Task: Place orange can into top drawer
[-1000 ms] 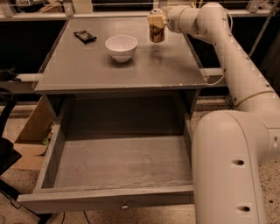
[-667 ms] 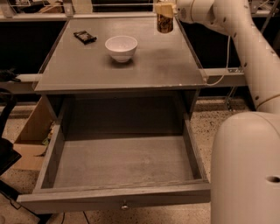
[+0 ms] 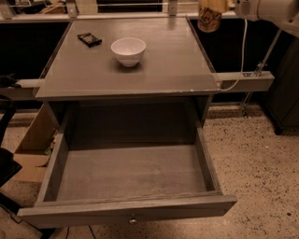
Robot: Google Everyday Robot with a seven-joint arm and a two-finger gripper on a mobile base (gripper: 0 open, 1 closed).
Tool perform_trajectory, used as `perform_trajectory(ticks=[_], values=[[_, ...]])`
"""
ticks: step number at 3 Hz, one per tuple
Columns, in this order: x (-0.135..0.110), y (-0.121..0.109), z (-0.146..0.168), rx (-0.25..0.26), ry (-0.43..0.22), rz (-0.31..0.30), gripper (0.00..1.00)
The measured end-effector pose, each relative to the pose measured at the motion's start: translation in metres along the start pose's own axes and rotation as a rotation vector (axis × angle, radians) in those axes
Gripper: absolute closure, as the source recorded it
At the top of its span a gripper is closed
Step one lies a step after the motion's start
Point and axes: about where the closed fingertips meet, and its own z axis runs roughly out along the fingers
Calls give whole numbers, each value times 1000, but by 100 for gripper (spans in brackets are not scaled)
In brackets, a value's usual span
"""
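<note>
Your gripper (image 3: 227,6), at the upper right edge of view, is clamped on the orange can (image 3: 209,17). Since a second ago the can has risen higher above the table (image 3: 154,77). The lift looks done, so next carry it forward and down into the open top drawer (image 3: 131,172).

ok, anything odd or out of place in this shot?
Nothing stands out. The white bowl sits upright on the table, the top drawer is open, and the gripper holds the orange can at top right.
</note>
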Motion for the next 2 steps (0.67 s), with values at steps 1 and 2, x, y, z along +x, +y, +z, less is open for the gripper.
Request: perform_trajectory(ticks=[1,2], values=[[10,38,-55,-42,10,-29,100],[38,60,-111,-93,-2,-40,100]])
